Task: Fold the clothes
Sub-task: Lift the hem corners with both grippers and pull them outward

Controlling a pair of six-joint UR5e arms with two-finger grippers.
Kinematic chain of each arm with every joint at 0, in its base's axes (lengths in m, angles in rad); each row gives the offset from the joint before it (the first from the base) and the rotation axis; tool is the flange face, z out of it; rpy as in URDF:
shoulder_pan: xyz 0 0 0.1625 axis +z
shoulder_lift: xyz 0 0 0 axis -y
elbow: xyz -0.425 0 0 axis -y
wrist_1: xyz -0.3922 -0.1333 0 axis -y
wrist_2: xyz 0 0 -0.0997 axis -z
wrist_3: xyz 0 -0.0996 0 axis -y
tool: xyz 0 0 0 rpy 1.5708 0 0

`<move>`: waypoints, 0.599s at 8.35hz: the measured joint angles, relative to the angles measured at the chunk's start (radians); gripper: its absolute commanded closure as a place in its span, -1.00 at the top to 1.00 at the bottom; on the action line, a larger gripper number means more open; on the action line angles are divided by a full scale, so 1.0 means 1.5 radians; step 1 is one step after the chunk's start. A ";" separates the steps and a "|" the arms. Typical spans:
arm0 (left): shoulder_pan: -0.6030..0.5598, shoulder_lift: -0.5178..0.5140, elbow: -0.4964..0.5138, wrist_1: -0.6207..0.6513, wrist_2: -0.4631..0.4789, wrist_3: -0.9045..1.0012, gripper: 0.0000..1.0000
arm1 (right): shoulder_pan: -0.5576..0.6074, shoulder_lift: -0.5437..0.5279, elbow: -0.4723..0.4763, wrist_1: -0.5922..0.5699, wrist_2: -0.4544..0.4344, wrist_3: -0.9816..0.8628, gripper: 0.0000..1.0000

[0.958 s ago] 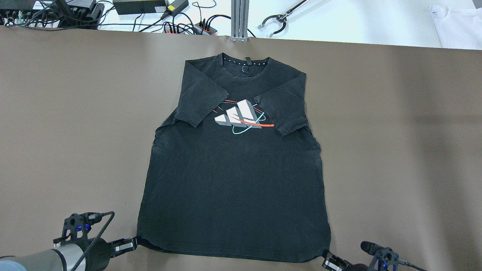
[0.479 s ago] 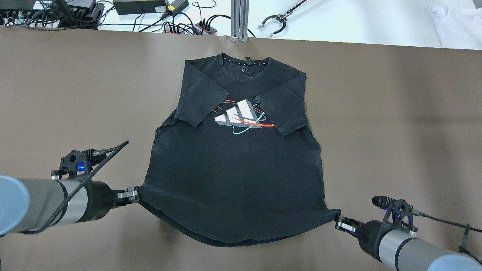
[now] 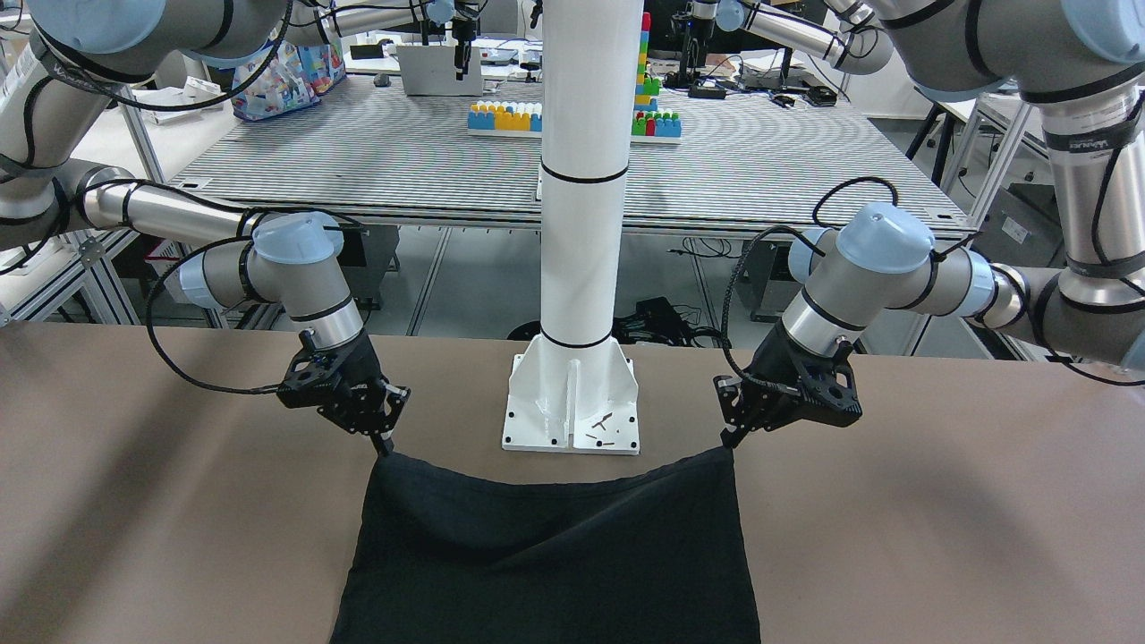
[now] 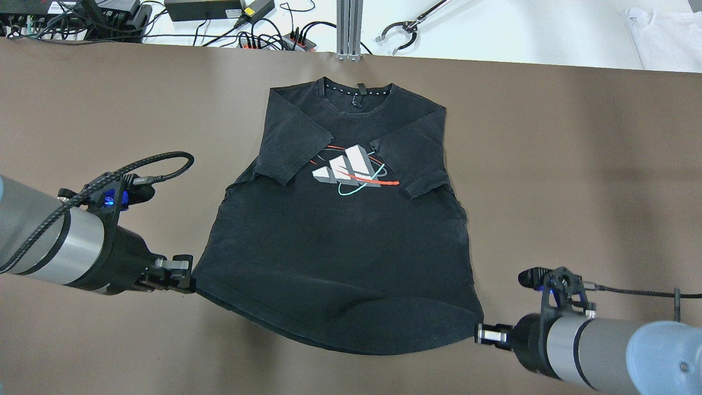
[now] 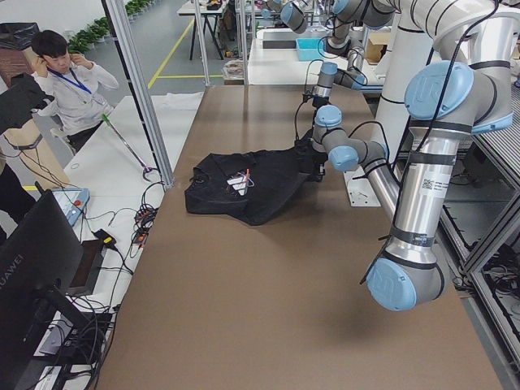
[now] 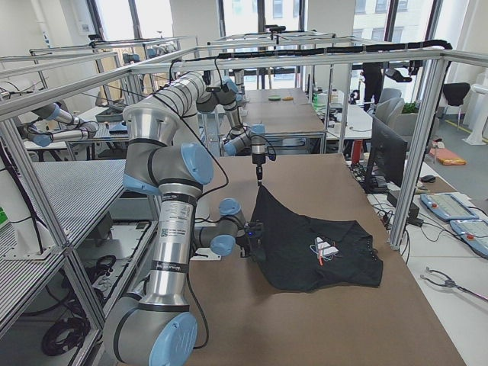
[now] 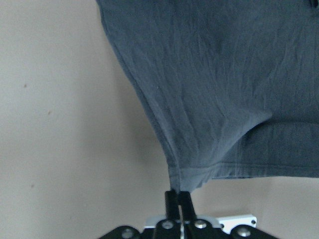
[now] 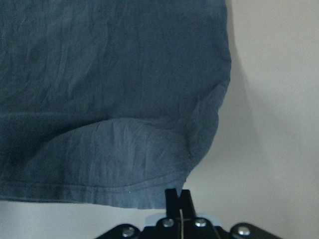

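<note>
Closest to the robot, a white pillar (image 3: 581,179) stands on its base plate on the brown table (image 4: 576,164). Just past it, the left gripper (image 4: 189,277) is clenched on one bottom corner of the black T-shirt (image 4: 340,241), and the right gripper (image 4: 478,331) is clenched on the other corner. Each wrist camera shows the fingers pressed together with the hem pinched between them. Both corners are held up off the table, and the hem between them sags in a shallow curve with a shadow under it. Beyond this raised edge the rest of the T-shirt lies flat, front up, near the middle of the table. Both short sleeves (image 4: 290,142) are folded inward over the chest, their ends partly covering a white, red and teal print (image 4: 351,167). The collar (image 4: 356,96) lies close to the table's far edge. Past that edge, on a white surface, are cables (image 4: 263,33), a grabber tool (image 4: 406,27) and a white cloth (image 4: 666,38).
</note>
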 measured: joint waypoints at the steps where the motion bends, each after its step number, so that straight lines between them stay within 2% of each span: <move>1: 0.013 0.022 -0.024 0.000 -0.037 0.016 -1.00 | -0.045 -0.016 0.025 -0.007 0.007 -0.006 -1.00; 3: 0.065 0.077 -0.084 0.000 -0.079 0.053 -1.00 | -0.140 -0.063 0.089 -0.011 0.012 -0.009 -1.00; 5: 0.109 0.120 -0.136 0.000 -0.088 0.063 -1.00 | -0.204 -0.083 0.129 -0.012 0.012 -0.009 -1.00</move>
